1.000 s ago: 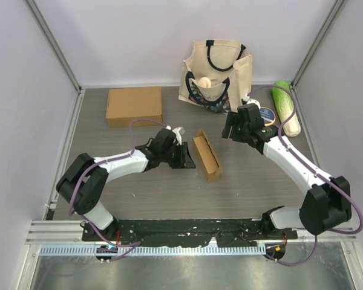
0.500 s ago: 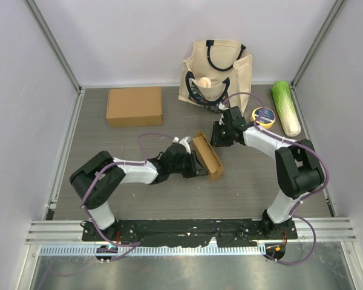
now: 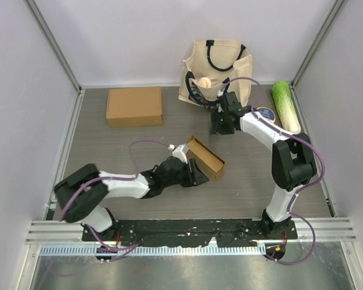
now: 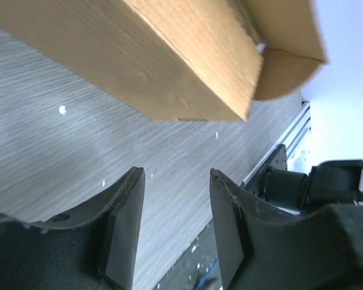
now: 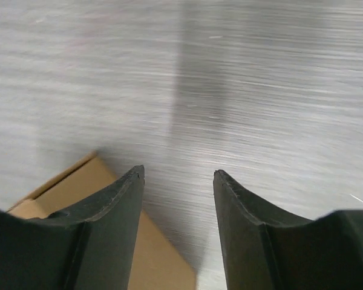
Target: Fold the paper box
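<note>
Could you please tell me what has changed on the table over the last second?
The small box has turned, its far end swinging left. The left gripper, open, shifted toward the arm bases beside it; the right gripper, open, came in to the box's far end, then drew back toward the bag. Neither holds anything. The flat cardboard, cabbage and tin stayed put.

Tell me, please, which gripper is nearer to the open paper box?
Left. The left gripper sits close beside the near side of the paper box, jaws open; the right gripper hangs farther off, beyond its far end.
</note>
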You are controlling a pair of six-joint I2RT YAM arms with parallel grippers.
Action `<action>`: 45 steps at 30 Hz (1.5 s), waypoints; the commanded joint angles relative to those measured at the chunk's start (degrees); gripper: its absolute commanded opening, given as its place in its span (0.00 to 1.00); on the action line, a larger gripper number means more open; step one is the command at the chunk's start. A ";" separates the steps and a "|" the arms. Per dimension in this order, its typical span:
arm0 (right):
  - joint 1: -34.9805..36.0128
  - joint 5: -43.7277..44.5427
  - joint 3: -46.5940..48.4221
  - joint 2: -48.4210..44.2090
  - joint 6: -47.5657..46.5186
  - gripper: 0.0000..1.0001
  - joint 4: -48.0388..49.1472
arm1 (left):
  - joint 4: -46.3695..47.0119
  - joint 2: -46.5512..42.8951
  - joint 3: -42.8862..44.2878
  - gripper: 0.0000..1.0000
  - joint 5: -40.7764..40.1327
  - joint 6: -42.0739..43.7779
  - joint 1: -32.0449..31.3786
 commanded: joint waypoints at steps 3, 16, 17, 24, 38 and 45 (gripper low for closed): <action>-1.00 21.04 -4.48 -16.40 5.98 0.61 -14.20 | -22.89 -24.78 -2.32 0.61 -11.26 13.97 1.79; -1.08 8.14 -36.51 -42.17 23.37 0.45 -9.20 | -32.11 -10.64 14.96 0.59 -1.56 6.43 31.68; -1.08 6.89 -38.09 -42.44 24.70 0.43 -7.19 | -31.76 -7.53 19.16 0.55 -0.14 8.17 31.77; -1.08 -5.60 -48.65 -42.53 34.90 0.39 14.43 | -27.81 14.02 31.24 0.47 13.49 11.17 30.98; -1.08 -5.26 -38.39 -27.42 22.62 0.41 18.16 | -13.40 2.62 8.24 0.46 15.43 6.79 26.23; -1.26 14.69 -32.48 -27.31 14.87 0.45 -3.62 | -25.69 -10.29 1.37 0.58 7.35 9.59 26.93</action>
